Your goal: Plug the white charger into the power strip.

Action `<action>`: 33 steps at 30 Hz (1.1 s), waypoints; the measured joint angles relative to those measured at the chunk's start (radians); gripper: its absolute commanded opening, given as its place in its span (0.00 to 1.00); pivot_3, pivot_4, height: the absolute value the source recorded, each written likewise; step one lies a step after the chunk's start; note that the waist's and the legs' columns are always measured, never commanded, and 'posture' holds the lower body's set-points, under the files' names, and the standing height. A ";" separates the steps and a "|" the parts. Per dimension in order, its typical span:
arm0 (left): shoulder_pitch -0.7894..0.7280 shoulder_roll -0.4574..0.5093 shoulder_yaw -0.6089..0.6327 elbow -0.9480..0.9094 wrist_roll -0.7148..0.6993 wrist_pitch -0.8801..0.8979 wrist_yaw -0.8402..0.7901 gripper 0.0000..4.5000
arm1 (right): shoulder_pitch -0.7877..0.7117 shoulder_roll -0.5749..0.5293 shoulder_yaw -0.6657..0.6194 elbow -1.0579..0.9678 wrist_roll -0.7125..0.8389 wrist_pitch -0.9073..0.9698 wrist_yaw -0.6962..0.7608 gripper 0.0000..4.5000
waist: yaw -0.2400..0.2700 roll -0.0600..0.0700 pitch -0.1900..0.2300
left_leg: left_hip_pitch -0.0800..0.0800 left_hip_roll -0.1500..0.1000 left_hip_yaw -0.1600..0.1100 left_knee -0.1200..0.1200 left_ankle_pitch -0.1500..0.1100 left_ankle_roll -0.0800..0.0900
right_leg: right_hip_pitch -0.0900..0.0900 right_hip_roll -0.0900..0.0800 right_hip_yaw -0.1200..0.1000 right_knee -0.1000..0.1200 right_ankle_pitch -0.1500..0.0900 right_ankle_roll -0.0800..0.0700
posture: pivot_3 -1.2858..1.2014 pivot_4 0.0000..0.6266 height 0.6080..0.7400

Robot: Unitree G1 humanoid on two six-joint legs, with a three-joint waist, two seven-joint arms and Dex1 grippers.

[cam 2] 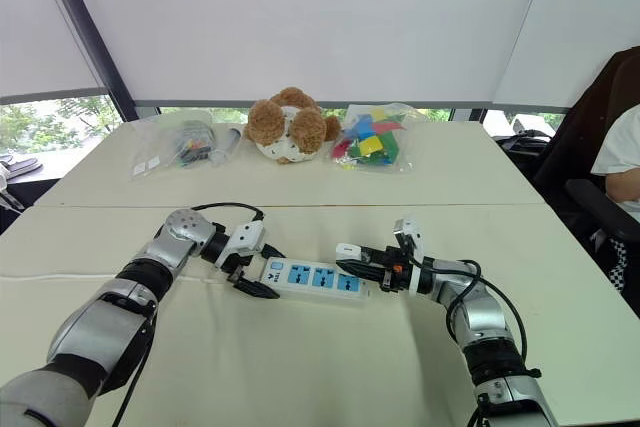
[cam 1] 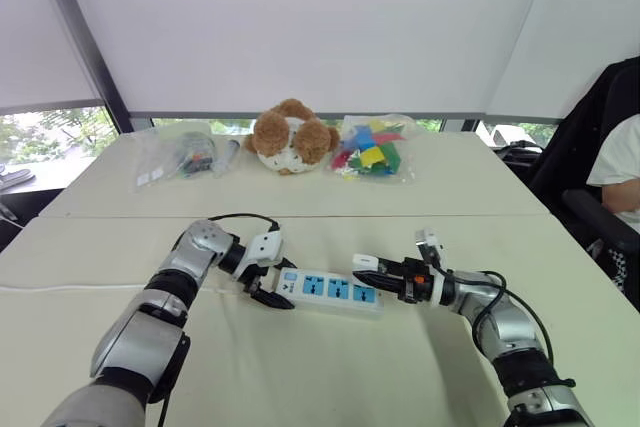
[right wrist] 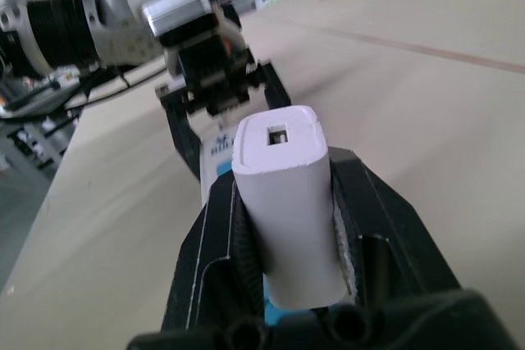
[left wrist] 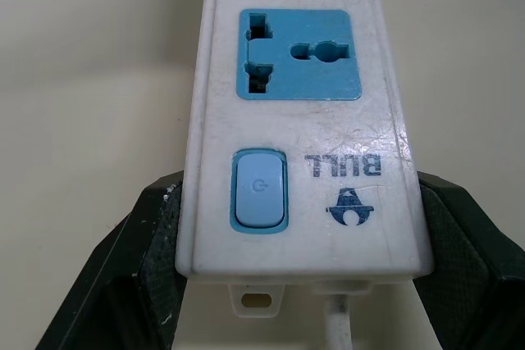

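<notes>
The power strip (cam 1: 330,290), a long white bar with three blue sockets, lies flat on the cream table (cam 1: 300,367). My left gripper (cam 1: 270,295) is shut on its switch end. In the left wrist view a black finger (left wrist: 139,260) presses each long side of the power strip (left wrist: 303,129), next to the blue switch. My right gripper (cam 1: 378,281) is shut on the white charger (cam 1: 362,261). It holds it just above the strip's right end. In the right wrist view the white charger (right wrist: 287,194) sits clamped between the pads, USB port facing the camera, prongs hidden.
A brown plush bear (cam 1: 290,137), a bag of coloured blocks (cam 1: 372,150) and a clear bag of small items (cam 1: 185,157) lie along the table's far side. A person (cam 1: 620,172) sits at the right edge. A black cable (cam 1: 240,217) loops behind my left wrist.
</notes>
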State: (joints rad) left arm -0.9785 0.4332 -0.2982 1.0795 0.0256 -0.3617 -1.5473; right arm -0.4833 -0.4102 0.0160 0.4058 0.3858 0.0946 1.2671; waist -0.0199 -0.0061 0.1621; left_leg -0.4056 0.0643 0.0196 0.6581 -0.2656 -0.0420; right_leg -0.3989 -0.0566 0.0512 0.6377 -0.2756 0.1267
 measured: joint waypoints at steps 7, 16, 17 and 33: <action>0.012 0.009 0.000 -0.018 0.000 0.010 0.000 0.67 | -0.040 0.013 0.015 0.097 -0.010 -0.078 0.048 0.16 | -0.003 -0.001 -0.001 | 0.003 0.000 0.000 -0.001 0.000 0.000 | 0.002 0.000 0.000 0.000 0.000 0.000 | 0.52 0.24 0.99; 0.042 0.030 0.000 -0.061 0.000 0.032 -0.002 0.67 | -0.039 0.040 0.027 0.183 -0.011 -0.175 0.076 0.16 | -0.014 -0.005 -0.004 | 0.016 0.002 0.001 -0.011 0.000 0.000 | 0.010 0.002 0.001 -0.001 -0.003 -0.005 | 0.52 0.24 0.99; 0.045 0.032 0.000 -0.066 0.000 0.034 -0.002 0.67 | -0.038 0.040 0.033 0.187 -0.012 -0.194 0.077 0.16 | -0.016 -0.006 -0.005 | 0.016 0.002 0.001 -0.011 0.000 0.000 | 0.010 0.002 0.001 -0.001 -0.003 -0.005 | 0.52 0.24 0.99; 0.080 0.041 0.000 -0.098 0.002 0.072 0.001 0.67 | -0.097 0.032 0.094 0.314 -0.061 -0.356 0.111 0.16 | -0.022 -0.018 -0.026 | 0.022 0.004 0.001 -0.011 -0.003 0.006 | 0.015 0.005 0.001 -0.001 -0.006 -0.010 | 0.52 0.24 0.99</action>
State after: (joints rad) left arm -0.8985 0.4747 -0.2980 0.9812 0.0274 -0.2893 -1.5459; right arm -0.5803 -0.3782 0.1104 0.7200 0.3244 -0.2613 1.3783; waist -0.0419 -0.0238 0.1364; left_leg -0.3837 0.0688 0.0209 0.6466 -0.2688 -0.0365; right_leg -0.3836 -0.0515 0.0524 0.6364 -0.2812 0.1171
